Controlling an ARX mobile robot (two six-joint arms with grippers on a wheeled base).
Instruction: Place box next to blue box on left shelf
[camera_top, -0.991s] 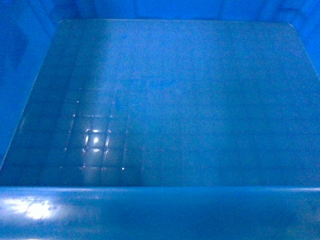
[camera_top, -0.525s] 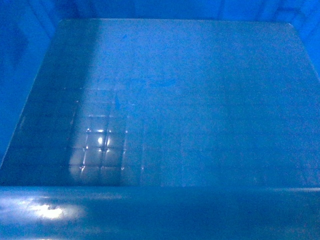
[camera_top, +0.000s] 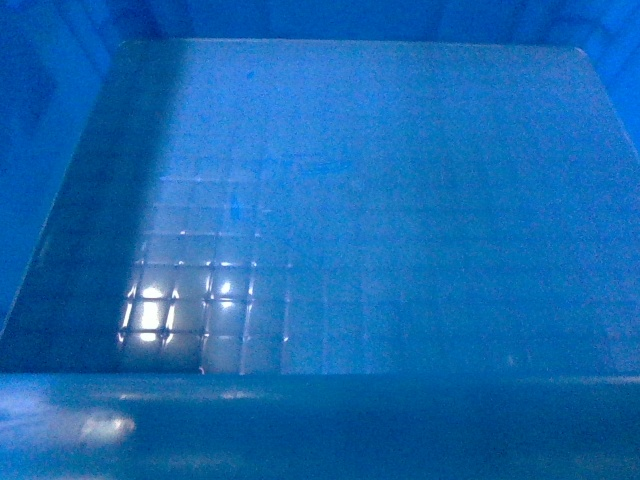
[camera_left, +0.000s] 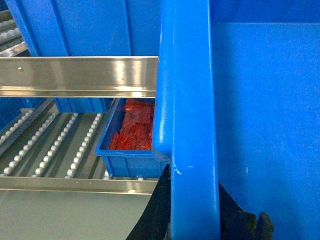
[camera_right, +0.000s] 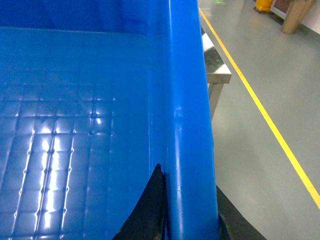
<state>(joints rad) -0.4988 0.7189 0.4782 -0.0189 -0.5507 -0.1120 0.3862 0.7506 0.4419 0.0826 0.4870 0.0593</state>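
Box (camera_left: 192, 100) rim between claw (camera_left: 192, 210) fingers

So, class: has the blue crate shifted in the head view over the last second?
Cannot tell: the crate fills the view, no fixed thing shows; only its floor glare shifted.

One large blue box (camera_top: 380, 200), one small blue bin (camera_left: 127, 160), two pincers (camera_left: 195, 220)
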